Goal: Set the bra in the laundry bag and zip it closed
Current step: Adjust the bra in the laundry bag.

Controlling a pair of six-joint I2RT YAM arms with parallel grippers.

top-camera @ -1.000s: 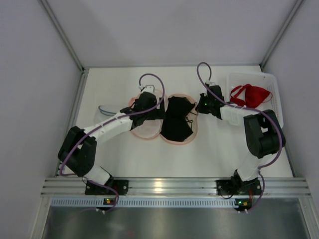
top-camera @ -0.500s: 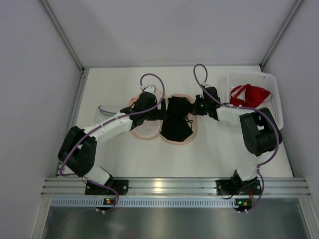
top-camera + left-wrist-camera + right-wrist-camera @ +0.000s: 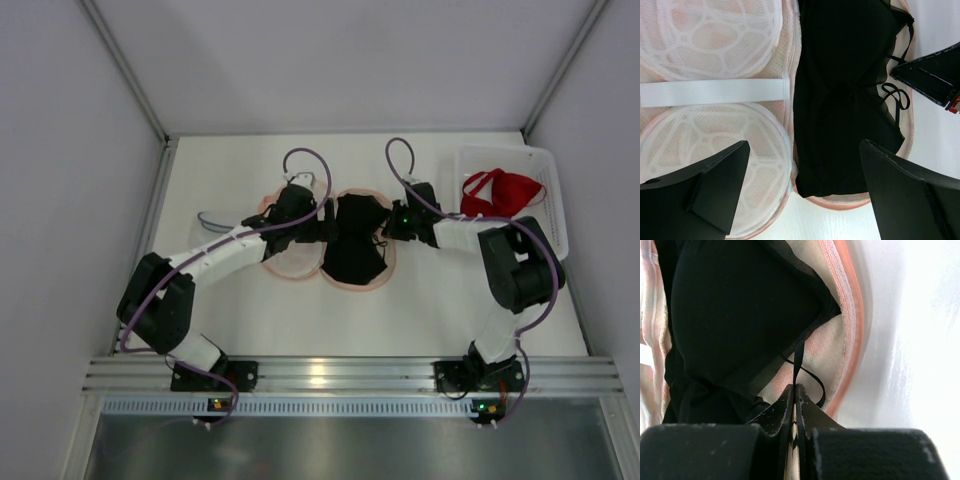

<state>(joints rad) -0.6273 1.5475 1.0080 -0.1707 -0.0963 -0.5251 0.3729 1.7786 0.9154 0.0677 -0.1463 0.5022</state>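
A black bra (image 3: 357,243) lies in the right half of an opened pink-rimmed mesh laundry bag (image 3: 295,262). In the left wrist view the bra (image 3: 845,95) fills the right half and the bag's white mesh cups (image 3: 710,35) are on the left. My left gripper (image 3: 318,228) is open and hovers over the bag's middle fold, holding nothing. My right gripper (image 3: 385,228) is shut on the bra's thin black strap (image 3: 799,365) at the bag's right rim (image 3: 852,315). Its closed tip shows in the left wrist view (image 3: 925,77).
A white basket (image 3: 548,185) at the back right holds a red bra (image 3: 500,190). A clear curved object (image 3: 212,221) lies left of the bag. Grey walls close in the table on the left, right and back.
My right gripper has moved left toward the bag, carrying the bra strap in over the bag's right rim. The left arm has stayed nearly still.
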